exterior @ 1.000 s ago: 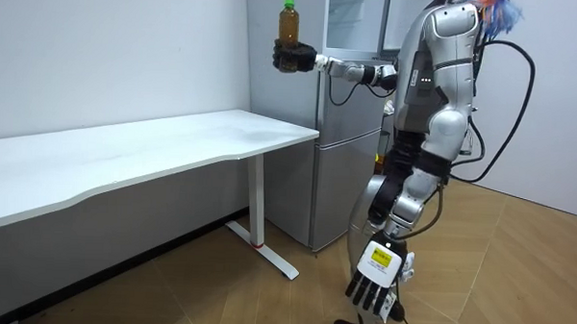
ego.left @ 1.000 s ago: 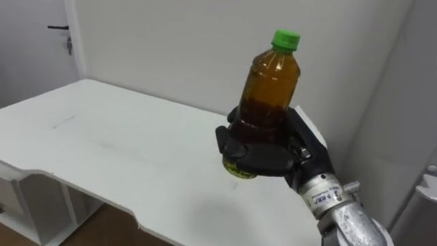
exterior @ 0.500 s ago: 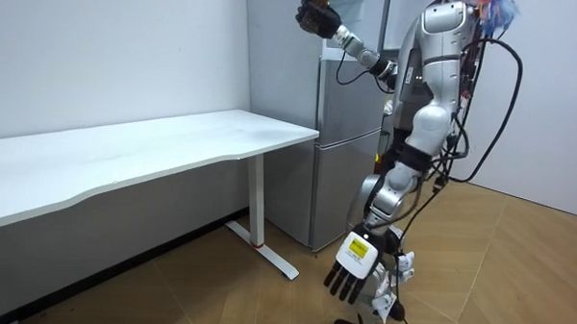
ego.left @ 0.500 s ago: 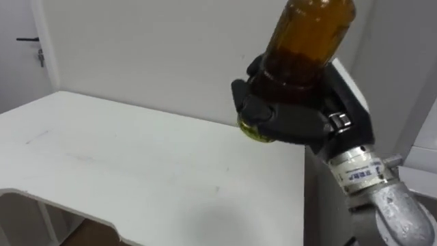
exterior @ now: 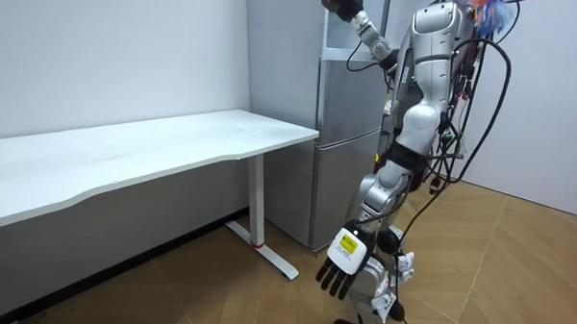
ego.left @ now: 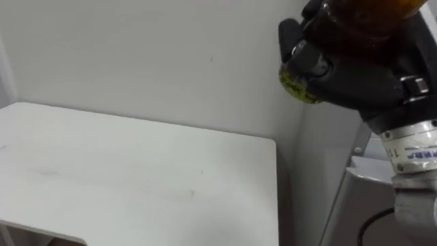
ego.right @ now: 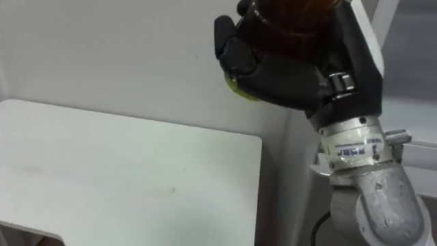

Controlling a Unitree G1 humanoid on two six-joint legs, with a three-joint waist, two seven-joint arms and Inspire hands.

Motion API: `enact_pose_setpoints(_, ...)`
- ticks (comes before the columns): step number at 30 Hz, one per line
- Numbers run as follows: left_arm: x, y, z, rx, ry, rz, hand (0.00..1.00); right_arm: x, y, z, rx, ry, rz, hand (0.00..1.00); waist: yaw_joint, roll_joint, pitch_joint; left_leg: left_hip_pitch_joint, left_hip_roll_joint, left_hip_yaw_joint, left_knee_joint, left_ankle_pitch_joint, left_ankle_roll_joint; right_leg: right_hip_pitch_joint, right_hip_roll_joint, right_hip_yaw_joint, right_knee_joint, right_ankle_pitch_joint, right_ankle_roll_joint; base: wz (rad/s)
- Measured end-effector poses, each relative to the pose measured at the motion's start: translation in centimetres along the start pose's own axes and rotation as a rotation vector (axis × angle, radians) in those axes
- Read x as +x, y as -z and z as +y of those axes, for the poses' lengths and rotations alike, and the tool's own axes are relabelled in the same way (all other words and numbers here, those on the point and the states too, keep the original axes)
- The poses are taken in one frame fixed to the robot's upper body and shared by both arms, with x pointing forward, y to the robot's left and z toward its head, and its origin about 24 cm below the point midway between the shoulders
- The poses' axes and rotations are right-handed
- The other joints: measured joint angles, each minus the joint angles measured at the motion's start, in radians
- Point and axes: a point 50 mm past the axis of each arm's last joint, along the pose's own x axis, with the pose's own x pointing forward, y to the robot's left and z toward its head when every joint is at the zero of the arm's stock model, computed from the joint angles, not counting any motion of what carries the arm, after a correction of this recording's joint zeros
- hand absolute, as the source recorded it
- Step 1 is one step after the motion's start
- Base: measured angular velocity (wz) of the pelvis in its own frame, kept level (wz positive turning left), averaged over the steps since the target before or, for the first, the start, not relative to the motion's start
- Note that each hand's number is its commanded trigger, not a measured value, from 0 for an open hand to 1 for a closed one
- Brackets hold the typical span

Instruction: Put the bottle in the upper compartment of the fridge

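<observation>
Higher than a second ago, the right hand (ego.left: 355, 68) has lifted the brown plastic bottle (ego.left: 369, 17) from chest level to about shoulder height, so that the bottle's green cap and neck now run off the top of both eye views. The black fingers are curled tightly round the lower body of the bottle, and a yellow-green label (ego.left: 293, 82) shows at its base between them. The bottle stands roughly upright in the grasp, in the air, well above the far right corner of the white rectangular table (ego.left: 136, 184) and just beside the white wall.

In the room view the robot stands upright in front of the tall grey fridge (exterior: 347, 135), at the end of the table, with its right arm stretched up towards the fridge's top section. Its left hand (exterior: 341, 270) hangs low near the wooden floor, fingers loosely straight and holding nothing; it has swung a little towards the room view's left.
</observation>
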Motion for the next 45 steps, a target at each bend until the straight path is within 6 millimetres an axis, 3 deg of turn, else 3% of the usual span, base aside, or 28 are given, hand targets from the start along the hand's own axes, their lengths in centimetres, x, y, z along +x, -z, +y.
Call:
enact_pose_setpoints(7, -0.1, 0.2, -0.1, 0.01, 0.003, 0.002, 0.0, -0.9, -0.2, -1.3, -0.032, 0.044, 0.013, 1.0, -0.022, -0.009, -0.0064, 0.009, 0.006, 0.017, 0.002, -0.006, -0.003, 0.002, 0.006, 0.013, -0.003, 0.0, 0.0, -0.06)
enact_pose_setpoints(14, -0.1, -0.4, 0.0, 0.006, -0.008, -0.025, 0.0, -2.2, -0.1, -3.1, -0.078, 0.113, 0.046, 1.0, -0.045, -0.008, -0.0056, 0.007, 0.01, 0.026, 0.0, -0.011, -0.004, -0.004, 0.008, 0.021, 0.0, 0.001, -0.001, -0.05)
enact_pose_setpoints(22, -0.3, 0.7, 0.0, -0.008, -0.017, 0.003, 0.0, -3.0, -0.4, -5.1, -0.129, 0.218, 0.052, 1.0, -0.076, -0.004, -0.0058, 0.017, 0.012, 0.032, -0.002, -0.016, -0.005, -0.003, 0.014, 0.038, 0.0, 0.001, -0.001, -0.09)
enact_pose_setpoints(35, -0.5, 0.5, -0.1, 0.02, 0.001, -0.024, 0.0, -3.2, 0.6, -6.5, -0.163, 0.273, 0.11, 1.0, -0.072, -0.02, -0.0003, 0.023, 0.016, 0.032, -0.001, -0.021, -0.008, -0.003, 0.021, 0.057, 0.0, 0.002, -0.003, -0.03)
enact_pose_setpoints(45, -0.5, 0.2, 0.0, 0.018, -0.007, -0.036, 0.0, -3.6, 1.8, -7.2, -0.097, 0.315, 0.166, 1.0, -0.072, -0.025, -0.0018, 0.022, 0.015, 0.03, -0.002, -0.024, -0.007, -0.005, 0.022, 0.06, -0.002, 0.002, -0.003, 0.0)
